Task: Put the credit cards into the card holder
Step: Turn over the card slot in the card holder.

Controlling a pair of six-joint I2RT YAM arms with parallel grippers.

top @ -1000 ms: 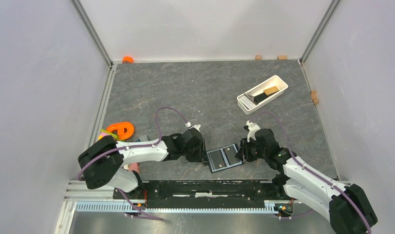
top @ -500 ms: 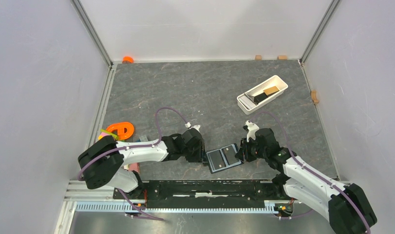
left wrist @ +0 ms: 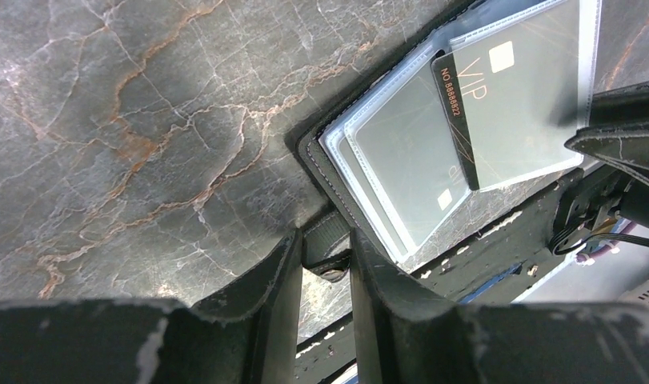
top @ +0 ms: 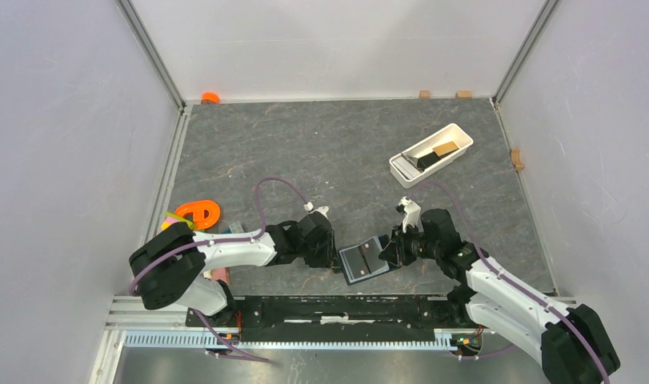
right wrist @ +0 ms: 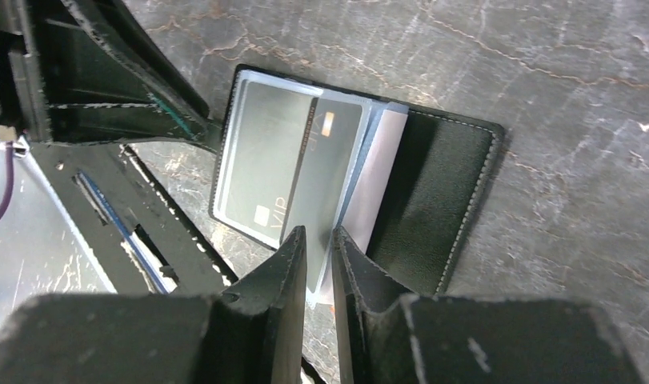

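At the near edge of the table [top: 305,152], the open card holder [top: 367,260] lay between my claws. My left claw [left wrist: 326,248] was clenched on its snap tab [left wrist: 329,230]. My right claw [right wrist: 318,240] straddled a black card [right wrist: 337,176] at a clear sleeve [right wrist: 382,172]; grip unclear. Risks: a skewed push could jam the card at the sleeve mouth, or the tab could slip out. Readable: "VIP", "NO." plus digits.

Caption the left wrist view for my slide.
Left gripper pinching the open card holder by its snap tab, black VIP card among its clear sleeves.

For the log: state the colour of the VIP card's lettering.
Orange-copper, on the black card, clearest in the left wrist view.
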